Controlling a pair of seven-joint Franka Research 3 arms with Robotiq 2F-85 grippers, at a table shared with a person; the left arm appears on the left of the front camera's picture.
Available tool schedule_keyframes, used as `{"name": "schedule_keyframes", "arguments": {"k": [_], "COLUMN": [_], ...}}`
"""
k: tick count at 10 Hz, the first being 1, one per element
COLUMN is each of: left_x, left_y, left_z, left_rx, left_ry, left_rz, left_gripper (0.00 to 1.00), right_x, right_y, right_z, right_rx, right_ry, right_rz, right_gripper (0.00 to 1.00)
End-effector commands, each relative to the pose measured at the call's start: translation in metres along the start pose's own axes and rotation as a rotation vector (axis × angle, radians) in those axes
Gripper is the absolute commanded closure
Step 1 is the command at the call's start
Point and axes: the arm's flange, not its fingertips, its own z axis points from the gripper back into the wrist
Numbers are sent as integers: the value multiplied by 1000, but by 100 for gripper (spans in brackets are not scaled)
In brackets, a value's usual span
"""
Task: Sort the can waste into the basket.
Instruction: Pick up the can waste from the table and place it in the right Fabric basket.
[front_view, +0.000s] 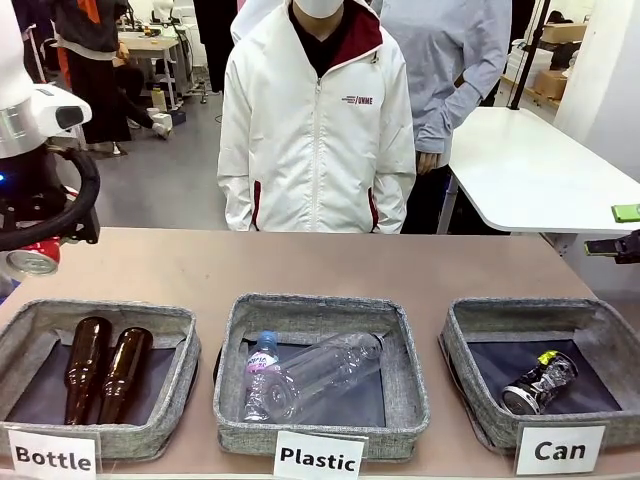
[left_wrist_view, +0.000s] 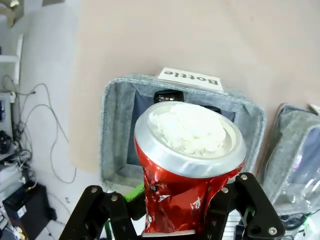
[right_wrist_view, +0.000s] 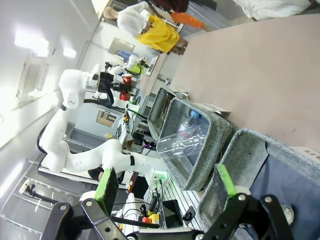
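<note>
A shiny red crushed can (left_wrist_view: 186, 192) is clamped between my left gripper's (left_wrist_view: 182, 212) fingers, its silver end facing the camera. In the front view that can (front_view: 34, 259) hangs at the far left, above the table beside the Bottle basket. A black and silver can with yellow-green marks (front_view: 540, 382) lies inside the grey basket labelled Can (front_view: 470, 345) at the front right. My right gripper (right_wrist_view: 165, 182) is open with nothing between its green pads (right_wrist_view: 107, 186). It hovers at the far right edge (front_view: 622, 232), above and behind the Can basket (right_wrist_view: 246, 155).
Two brown glass bottles (front_view: 103, 365) lie in the Bottle basket (front_view: 185, 355). A clear plastic bottle (front_view: 315, 375) lies in the Plastic basket (front_view: 232, 345) in the middle. A person in a white jacket (front_view: 315, 130) stands at the far side. The tabletop behind the baskets (front_view: 320, 265) is bare.
</note>
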Motion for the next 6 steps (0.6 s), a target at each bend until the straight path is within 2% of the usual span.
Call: {"name": "schedule_keyframes", "arguments": {"k": [1, 4, 5, 6], "left_x": [8, 2, -26, -46], "left_y": [-24, -18, -44, -68], "left_z": [2, 0, 5, 23], "left_rx": [21, 20, -172, -178], "left_ry": [-2, -3, -148, -206], "left_rz": [-15, -22, -431, -589], "left_gripper": [100, 100, 100, 100], "right_x": [1, 1, 1, 1], "right_y": [1, 1, 1, 1], "right_z": [0, 0, 0, 0], "right_rx": [9, 9, 9, 9], "right_ry": [-6, -6, -6, -6], "right_rz": [22, 22, 22, 22], "right_gripper": [0, 0, 0, 0]}}
